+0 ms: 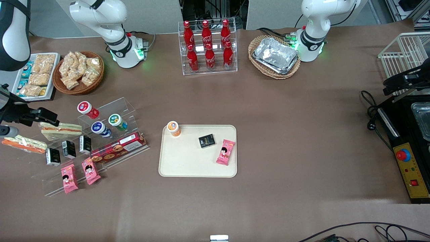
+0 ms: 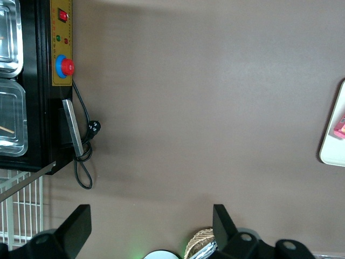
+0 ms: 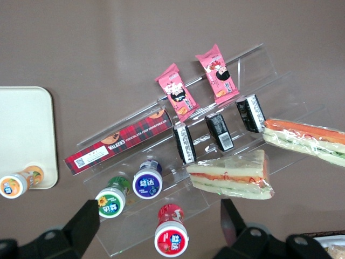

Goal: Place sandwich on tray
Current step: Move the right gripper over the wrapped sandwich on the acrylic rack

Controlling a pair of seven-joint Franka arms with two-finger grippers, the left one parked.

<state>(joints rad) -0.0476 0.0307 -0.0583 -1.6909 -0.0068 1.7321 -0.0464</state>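
Grabbing the wrong wedge is your big risk. Your gripper point(image 3: 159, 213) hangs wide open and empty above the clear rack point(image 3: 135, 162), closer to the lookalike wedge point(image 3: 229, 175) than to the bold-striped sandwich point(image 3: 304, 139) beside it. The tray point(image 1: 188, 161) sits well apart, already holding 3 items.

Gripper point(image 3: 159, 215) hovering over clear acrylic stepped rack point(image 1: 125, 108), fingers spread wide. Bold-striped wrapped wedge sandwich point(image 1: 23, 144) open from above; paler wrapped wedge point(image 1: 61, 130) just beside. Mid-frame cream-beige rectangular tray point(image 1: 188, 166): camera-near half free; orange-lidded cup point(image 1: 173, 128), black packet point(image 1: 206, 140), pink wrapper point(image 1: 225, 152) crowd farther part.
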